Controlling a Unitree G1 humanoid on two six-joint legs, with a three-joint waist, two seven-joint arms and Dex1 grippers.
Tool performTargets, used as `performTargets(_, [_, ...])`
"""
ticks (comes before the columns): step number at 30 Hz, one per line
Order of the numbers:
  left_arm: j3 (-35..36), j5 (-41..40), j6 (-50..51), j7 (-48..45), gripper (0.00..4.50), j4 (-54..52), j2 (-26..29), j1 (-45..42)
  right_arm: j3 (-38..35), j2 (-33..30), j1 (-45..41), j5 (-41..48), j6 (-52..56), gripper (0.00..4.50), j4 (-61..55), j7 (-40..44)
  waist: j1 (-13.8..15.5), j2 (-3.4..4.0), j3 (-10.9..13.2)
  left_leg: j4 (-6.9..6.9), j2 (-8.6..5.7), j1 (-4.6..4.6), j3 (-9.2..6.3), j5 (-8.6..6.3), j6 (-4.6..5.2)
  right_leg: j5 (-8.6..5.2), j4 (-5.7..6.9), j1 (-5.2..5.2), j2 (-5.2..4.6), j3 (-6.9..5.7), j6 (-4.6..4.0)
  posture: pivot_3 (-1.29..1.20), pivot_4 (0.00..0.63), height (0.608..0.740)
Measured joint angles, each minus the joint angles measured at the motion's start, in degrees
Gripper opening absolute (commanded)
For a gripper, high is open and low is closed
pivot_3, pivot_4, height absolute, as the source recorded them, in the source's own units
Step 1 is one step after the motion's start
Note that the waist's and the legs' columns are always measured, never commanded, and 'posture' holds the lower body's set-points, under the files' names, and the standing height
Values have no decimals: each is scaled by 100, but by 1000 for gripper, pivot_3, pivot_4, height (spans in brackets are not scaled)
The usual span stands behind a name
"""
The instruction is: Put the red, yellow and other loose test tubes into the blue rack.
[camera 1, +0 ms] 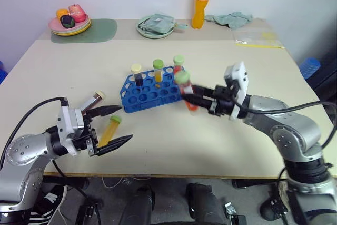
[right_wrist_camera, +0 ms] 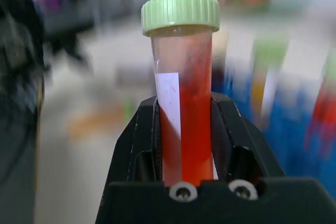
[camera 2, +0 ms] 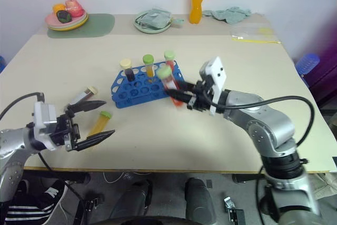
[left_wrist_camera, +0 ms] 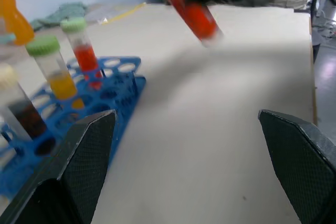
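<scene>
The red tube (right_wrist_camera: 184, 124) is partly hidden: its middle sits between the black fingers (right_wrist_camera: 131, 145) of the right gripper (camera 1: 196, 97), and the green cap, the white label and the red lower end show. In the head views the tube is blurred. The left wrist view cuts off its cap at the frame edge.

The blue rack (camera 1: 150, 90) stands near the middle of the table (camera 1: 253, 130), with 3 capped tubes upright in its far row and its front holes open. Bare tabletop lies all around it, widest toward the near edge and the right side. A plate of fruit (camera 1: 70, 22), a green plate (camera 1: 155, 26) with a cloth on it and an orange bottle (camera 1: 200, 3) sit well apart along the far edge.

The right arm reaches in from the right, about level, pointing toward the rack. Its gripper is clamped on the red tube, held tilted above the table just beside the rack's right end.

The left gripper (camera 1: 112, 126) hangs low over the near left part of the table, fingers spread wide and holding nothing. The yellow tube (camera 1: 109, 130) lies on the table between those fingers, and the dark tube (camera 1: 93, 100) lies just behind them.
</scene>
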Motion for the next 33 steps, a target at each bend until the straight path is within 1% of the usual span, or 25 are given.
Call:
performTargets(2, [0,-28,11,-5,4500,74,0,-5,73,359,0,-439,-481,763,273,-165,-2,0,0,-4,3,0,0,0,-1,7,0,-3,4,0,-12,0,150,740])
performTargets(5, [2,-17,9,60,4500,297,-4,-187,345,1537,-43,-1567,-1929,763,1303,-872,-30,0,0,-12,21,4,4,4,-7,16,8,-13,23,3,-23,0,150,740])
performTargets(6, [3,-6,5,95,4500,337,-4,-264,453,1811,-57,-1838,-2255,763,1606,-1066,-27,3,2,-14,26,2,3,8,-14,19,10,-19,28,4,-26,0,150,740])
performTargets(8, [17,9,2,162,4500,445,-4,-335,584,2082,-153,-2352,-2941,763,2210,-1286,-23,6,3,-18,27,1,5,12,-22,28,11,-24,30,8,-15,0,150,740])
performTargets(12, [82,29,7,237,4500,612,-3,-390,601,2227,-456,-2958,-3976,763,3187,-1354,-15,3,1,-17,27,2,5,14,-25,28,9,-20,32,9,-19,0,150,740])
performTargets(17, [66,59,7,191,4500,600,-1,-401,604,2305,-492,-3291,-4740,763,4235,-1228,-35,5,2,-18,40,5,6,14,-25,28,10,-21,47,13,-31,0,150,740])
performTargets(21, [66,59,9,177,4500,592,-1,-402,575,2314,-576,-3406,-5229,763,4736,-1157,-81,5,2,-18,44,10,6,14,-25,32,12,-18,51,14,-35,0,150,740])
performTargets(25, [64,59,14,183,4500,539,-1,-403,400,2343,-827,-3407,-5400,763,5236,-1205,-149,5,2,-19,45,26,7,14,-25,29,19,-8,52,17,-44,0,150,740])
performTargets(33, [63,59,23,175,4500,536,7,-443,309,2438,-959,-3444,-5719,763,5635,-1200,-159,5,2,-30,48,57,19,14,-24,28,23,8,56,30,-45,0,150,740])
